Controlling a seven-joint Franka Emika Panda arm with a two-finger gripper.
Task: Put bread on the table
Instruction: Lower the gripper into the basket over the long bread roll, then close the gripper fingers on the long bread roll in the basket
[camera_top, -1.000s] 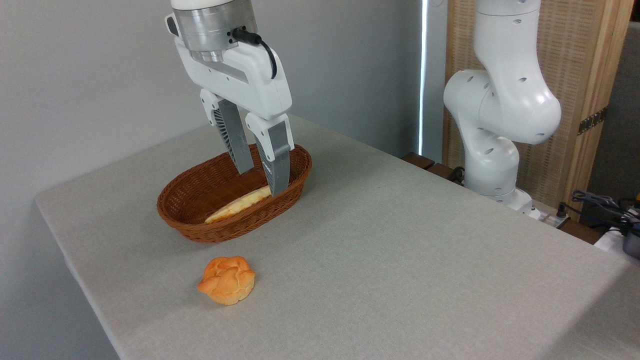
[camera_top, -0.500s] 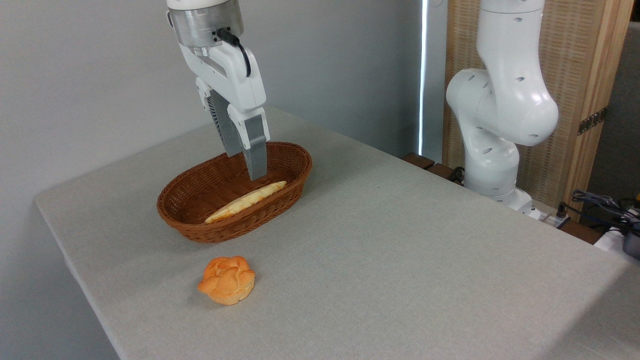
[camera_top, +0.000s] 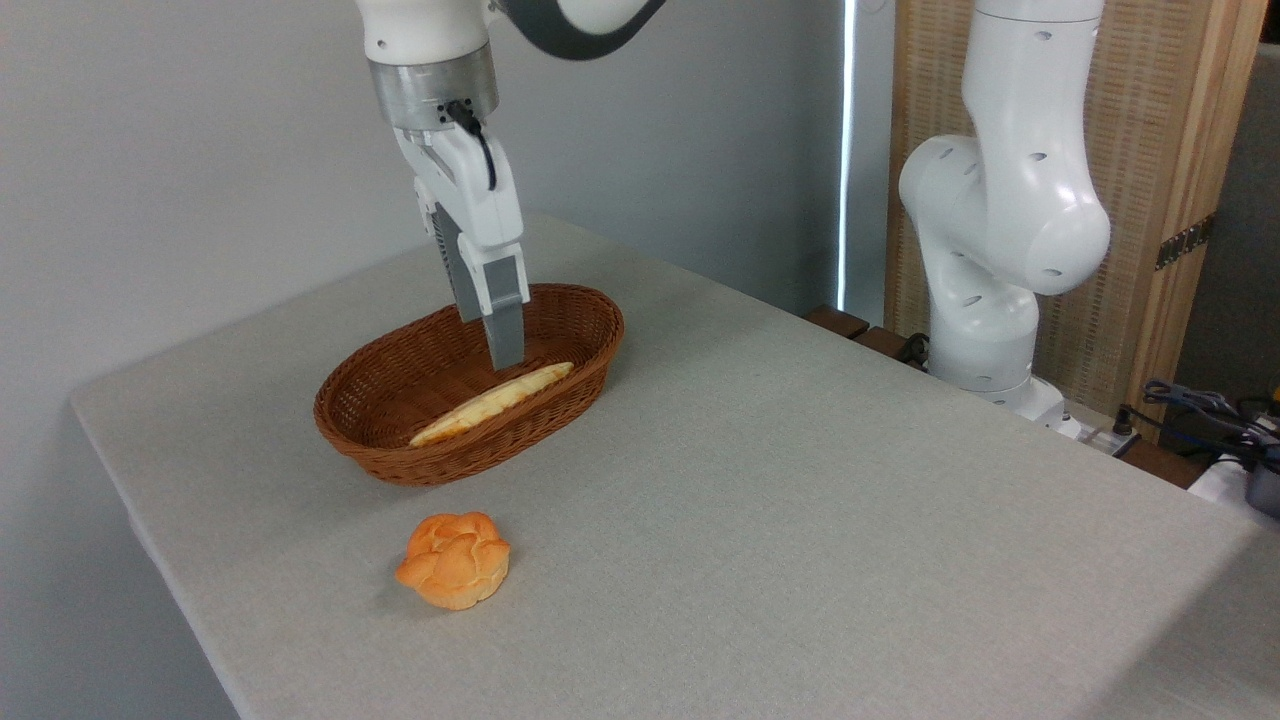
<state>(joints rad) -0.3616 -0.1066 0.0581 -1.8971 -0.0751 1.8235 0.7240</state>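
The bread (camera_top: 492, 401), a long pale yellow loaf with toasted bumps, lies slantwise inside the brown wicker basket (camera_top: 452, 462) on the table (camera_top: 800, 500). My gripper (camera_top: 505, 358) hangs point-down over the loaf's right half, its tips well above it and not touching. I see the hand edge-on, so one grey finger (camera_top: 497, 310) mostly covers the other. Nothing is held between them. The loaf's lower side is hidden behind the basket wall.
A round knotted orange bun (camera_top: 455, 560) sits on the cloth in front of the basket. The arm's white base (camera_top: 1000, 250) stands beyond the table's right rear edge, with cables (camera_top: 1200, 405) beside it. A grey wall lies behind.
The hand has turned about its vertical axis, from showing both spread fingers to edge-on, and moved well sideways and somewhat lower. Bread, basket and bun have not moved.
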